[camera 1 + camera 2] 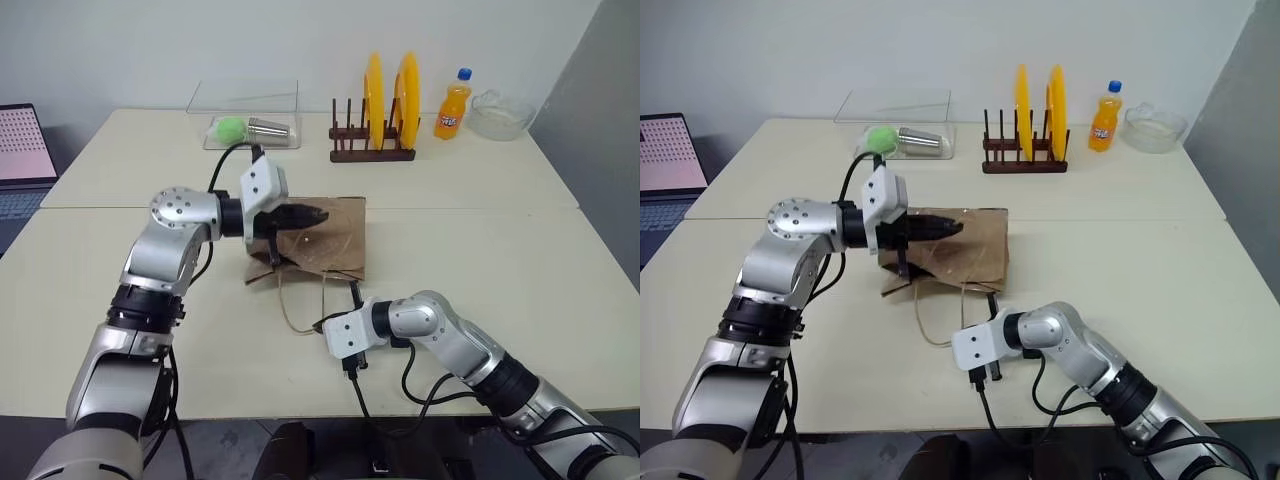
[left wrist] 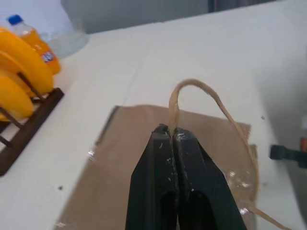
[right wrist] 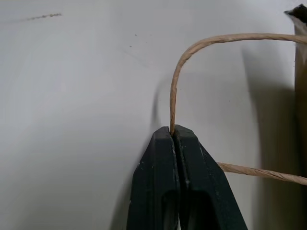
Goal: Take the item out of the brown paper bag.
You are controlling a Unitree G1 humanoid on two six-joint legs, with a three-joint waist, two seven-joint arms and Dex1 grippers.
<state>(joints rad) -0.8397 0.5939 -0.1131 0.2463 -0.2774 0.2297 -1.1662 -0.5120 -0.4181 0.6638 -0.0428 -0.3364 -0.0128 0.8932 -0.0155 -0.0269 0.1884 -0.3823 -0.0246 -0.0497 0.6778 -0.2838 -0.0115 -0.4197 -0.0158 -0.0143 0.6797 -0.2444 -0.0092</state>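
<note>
The brown paper bag (image 1: 335,240) lies flat in the middle of the table. My left gripper (image 1: 322,215) hovers over it, shut on one tan cord handle (image 2: 201,91), which arches beyond the fingertips. Nearer the table's front edge, my right gripper (image 1: 320,326) is shut on the other cord handle (image 3: 192,48), whose loop trails across the table to the bag. The small dark piece at the bag's near right corner (image 1: 354,293) is part of my right gripper.
At the back of the table stand a wooden rack with yellow plates (image 1: 385,110), an orange soda bottle (image 1: 453,105), a glass bowl (image 1: 500,115) and a clear box (image 1: 245,120) holding a green ball and a metal cup. A laptop (image 1: 25,145) sits at the far left.
</note>
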